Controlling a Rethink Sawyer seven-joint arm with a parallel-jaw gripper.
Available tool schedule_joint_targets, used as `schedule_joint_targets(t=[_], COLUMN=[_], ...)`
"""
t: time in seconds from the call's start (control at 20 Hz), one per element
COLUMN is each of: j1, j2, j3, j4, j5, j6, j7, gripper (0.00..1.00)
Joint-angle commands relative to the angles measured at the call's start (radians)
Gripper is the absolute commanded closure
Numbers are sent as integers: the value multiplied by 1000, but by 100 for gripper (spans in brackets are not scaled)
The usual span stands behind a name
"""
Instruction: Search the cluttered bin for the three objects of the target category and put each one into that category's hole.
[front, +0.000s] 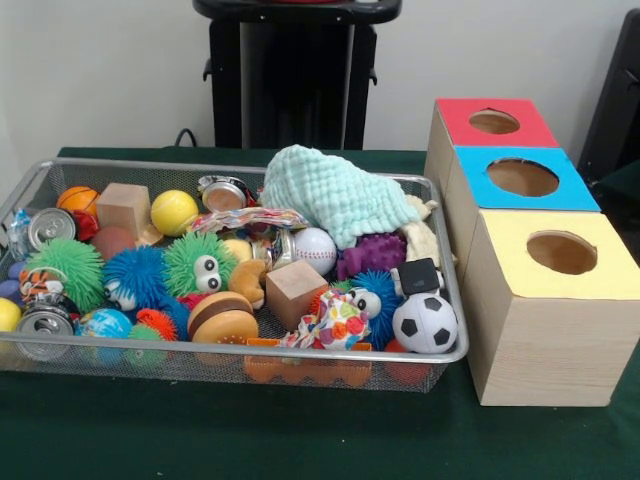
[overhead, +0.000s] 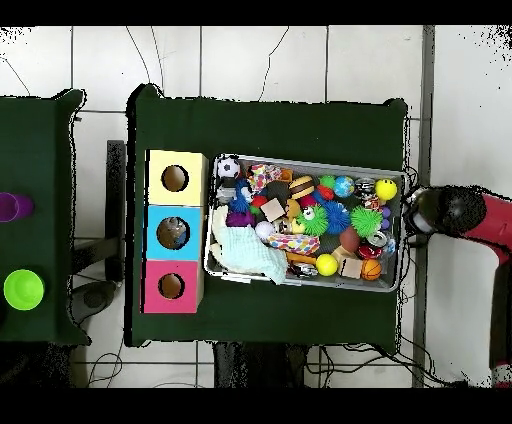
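Bin (front: 240, 352) in both views; arm (overhead: 470, 212) overhead only, gripper state unclear.

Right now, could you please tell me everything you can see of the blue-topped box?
The blue-topped box is pale wood with a flat, bright blue top and one round hole cut through it. It stands upright on the dark green table, in the middle of a row of three, packed between the red-topped box and the yellow-topped box. The wire bin sits right beside it. In the overhead view something greyish shows down the hole; I cannot tell what.
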Motion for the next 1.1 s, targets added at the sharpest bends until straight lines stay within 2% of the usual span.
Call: schedule_joint_targets(t=[0.05,0.5,0.85,0.95,1.1], j1=[135,246,348,364,361], j2=[96,161,227,247,269], j3=[-105,-190,-248,-259,-260], j4=[-16,-42,-105,-124,-134], j5=[54,159,241,258,281], j6=[-90,-147,-156,-159,-166], j7=[406,521,646,655,619], gripper=[0,0,0,0,0])
